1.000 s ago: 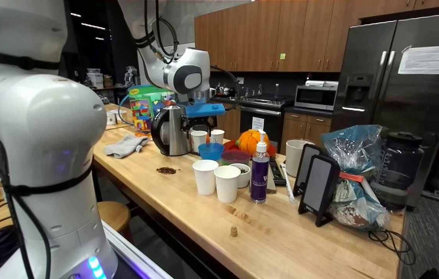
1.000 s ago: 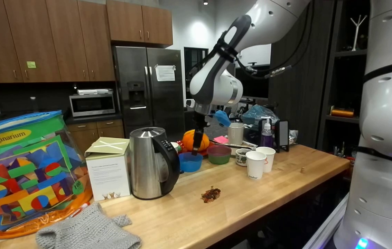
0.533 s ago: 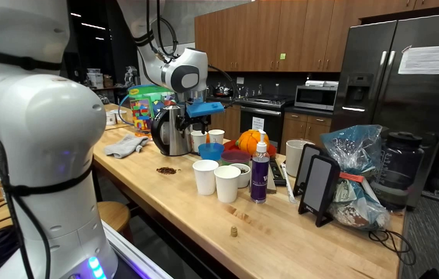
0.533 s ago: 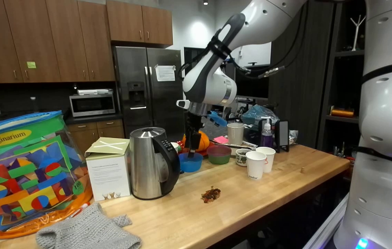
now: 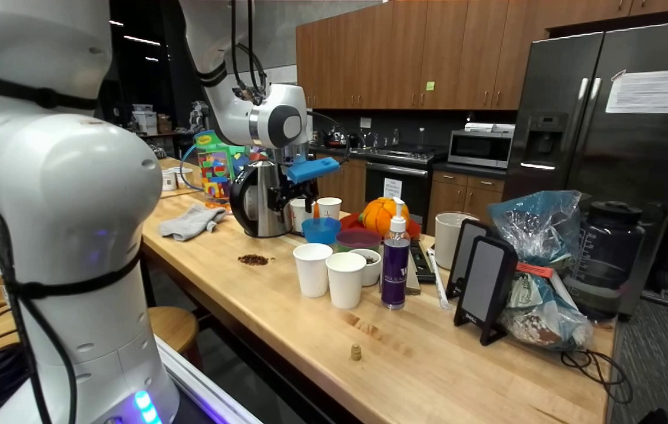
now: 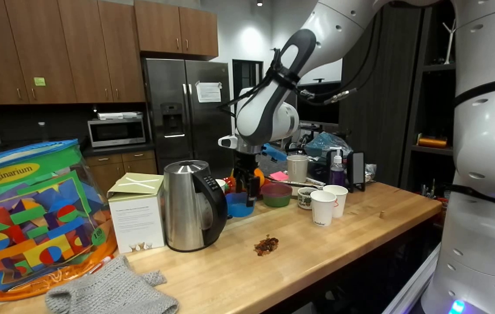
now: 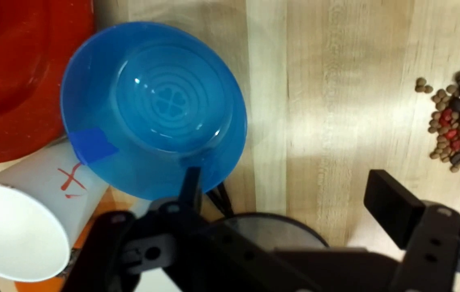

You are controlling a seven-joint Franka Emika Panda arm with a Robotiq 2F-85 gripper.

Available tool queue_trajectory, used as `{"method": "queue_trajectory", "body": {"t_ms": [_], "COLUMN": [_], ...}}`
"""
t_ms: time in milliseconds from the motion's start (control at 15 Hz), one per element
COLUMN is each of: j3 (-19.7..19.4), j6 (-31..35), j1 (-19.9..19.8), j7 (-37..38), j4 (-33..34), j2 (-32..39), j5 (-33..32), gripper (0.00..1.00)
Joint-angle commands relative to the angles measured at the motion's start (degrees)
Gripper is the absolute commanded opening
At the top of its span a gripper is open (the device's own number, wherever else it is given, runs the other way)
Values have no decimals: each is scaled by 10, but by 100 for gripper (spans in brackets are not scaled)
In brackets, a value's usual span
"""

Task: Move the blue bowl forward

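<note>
Claw [image 5: 294, 207] lower over counter [image 5: 440, 371] than one second ago, in both exterior views, and slightly farther from counter's short edge at right. Arm [image 6: 273, 104] above dropped as well. Wrist [image 6: 247, 147] turned: in exterior view, fingers [image 6: 252, 187] nearly in line half-second ago now show apart. Finger nearer counter's robot-side long edge now reaches lower across side of blue bowl [image 6: 236, 207]. Orange pumpkin [image 6: 259, 175] behind, largely visible one second ago, now mostly hidden by claw.
</note>
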Motion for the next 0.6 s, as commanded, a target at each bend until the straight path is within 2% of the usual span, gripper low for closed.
{"method": "queue_trajectory", "body": {"t_ms": [0, 200, 533], "j3": [-12, -7, -9], "j6": [9, -3, 2], "j1": [7, 3, -6], "j7": [67, 99, 120], "j4": [5, 11, 13], "j2": [14, 27, 48], "j5": [-94, -128, -136], "gripper": [100, 100, 100]}}
